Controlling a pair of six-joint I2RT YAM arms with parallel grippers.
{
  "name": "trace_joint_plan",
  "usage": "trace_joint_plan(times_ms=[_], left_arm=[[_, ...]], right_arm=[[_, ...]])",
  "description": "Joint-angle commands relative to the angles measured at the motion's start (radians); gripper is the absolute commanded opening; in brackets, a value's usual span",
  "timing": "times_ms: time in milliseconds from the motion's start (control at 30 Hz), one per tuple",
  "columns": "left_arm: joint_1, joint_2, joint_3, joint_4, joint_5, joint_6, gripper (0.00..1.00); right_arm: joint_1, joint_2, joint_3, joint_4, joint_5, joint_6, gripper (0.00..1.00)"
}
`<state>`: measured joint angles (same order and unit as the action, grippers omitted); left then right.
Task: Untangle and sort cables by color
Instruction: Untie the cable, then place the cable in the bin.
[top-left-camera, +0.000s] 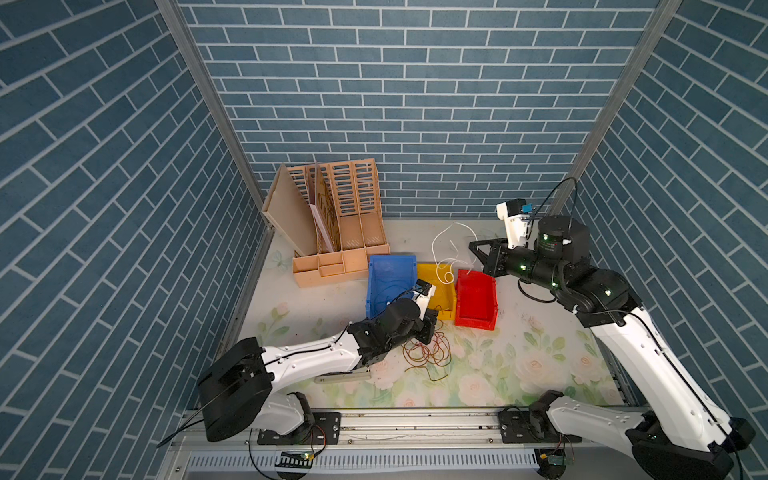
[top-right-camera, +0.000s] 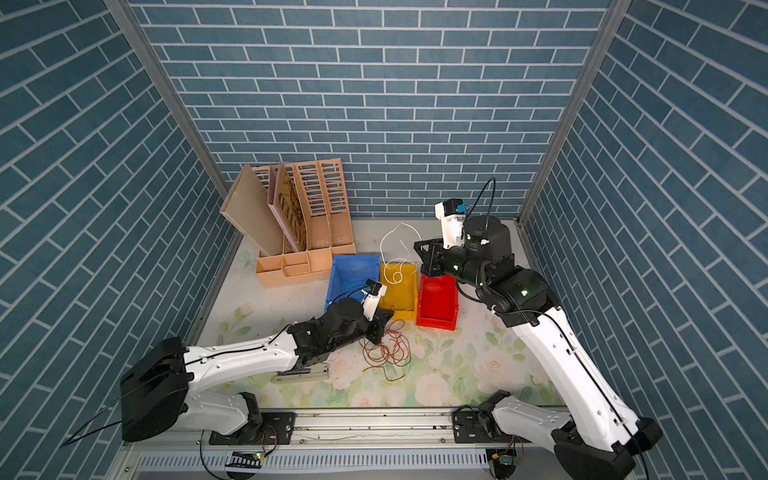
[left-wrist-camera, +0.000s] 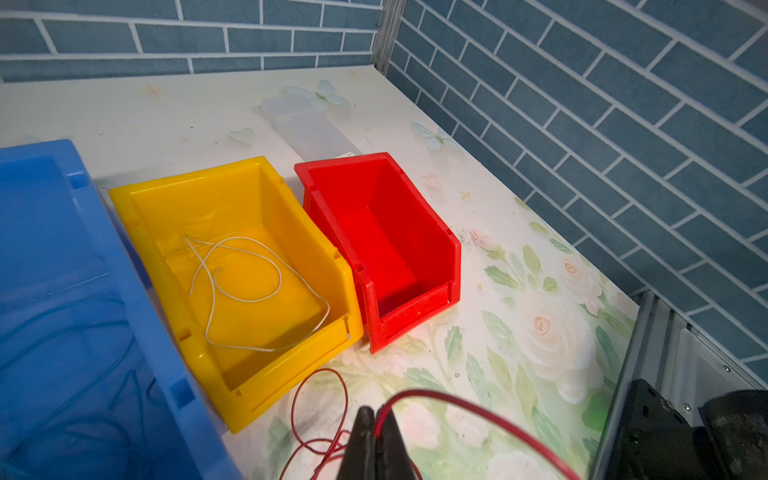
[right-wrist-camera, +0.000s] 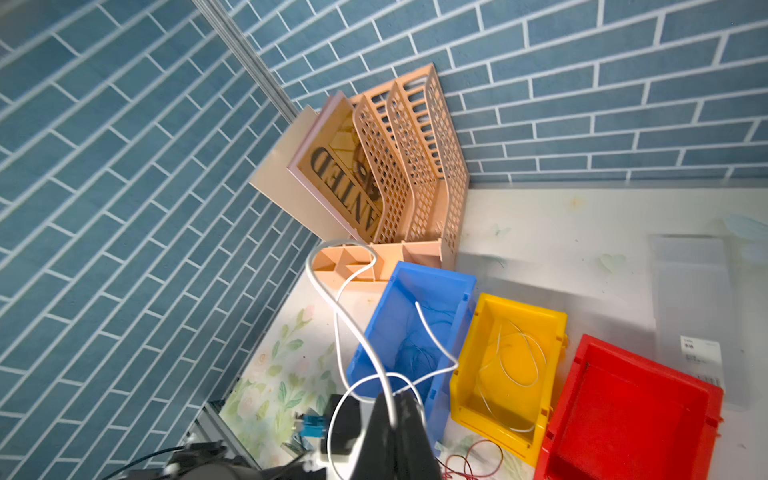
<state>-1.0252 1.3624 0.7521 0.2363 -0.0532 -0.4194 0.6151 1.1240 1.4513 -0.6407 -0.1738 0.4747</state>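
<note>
Blue cables (left-wrist-camera: 75, 332) sit binned beside the yellow bin (left-wrist-camera: 303, 245), one white cable (left-wrist-camera: 253, 300) inside it; right tool (right-wrist-camera: 397, 399) pinches a second white cable (right-wrist-camera: 337, 305) above it, left tool (left-wrist-camera: 376, 415) pinches the unsorted red tangle (top-left-camera: 428, 353) before it.

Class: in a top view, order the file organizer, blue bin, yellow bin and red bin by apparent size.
1. file organizer
2. blue bin
3. yellow bin and red bin look alike; the left arm covers part of the yellow.
</note>
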Motion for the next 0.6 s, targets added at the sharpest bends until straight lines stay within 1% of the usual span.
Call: trace_joint_plan(times_ms=[0, 267, 333, 533, 567], left_arm=[[0.004, -0.053, -0.033, -0.033, 0.009, -0.029, 0.0], [0.004, -0.146, -0.053, -0.085, -0.003, -0.03, 0.0], [0.002, -0.158, -0.054, -0.089, -0.005, -0.029, 0.0], [0.002, -0.19, -0.069, -0.107, -0.013, -0.05, 0.0], [0.002, -0.195, -0.071, -0.112, -0.017, -0.051, 0.0]], right_arm=[[0.002, 0.007, -0.073, 0.045, 0.056, -0.007, 0.0], [-0.009, 0.06, -0.228, 0.125, 0.092, -0.042, 0.0], [-0.015, 0.083, -0.259, 0.147, 0.121, -0.06, 0.0], [-0.029, 0.183, -0.304, 0.234, 0.104, -0.079, 0.0], [-0.03, 0.203, -0.307, 0.247, 0.078, -0.08, 0.0]])
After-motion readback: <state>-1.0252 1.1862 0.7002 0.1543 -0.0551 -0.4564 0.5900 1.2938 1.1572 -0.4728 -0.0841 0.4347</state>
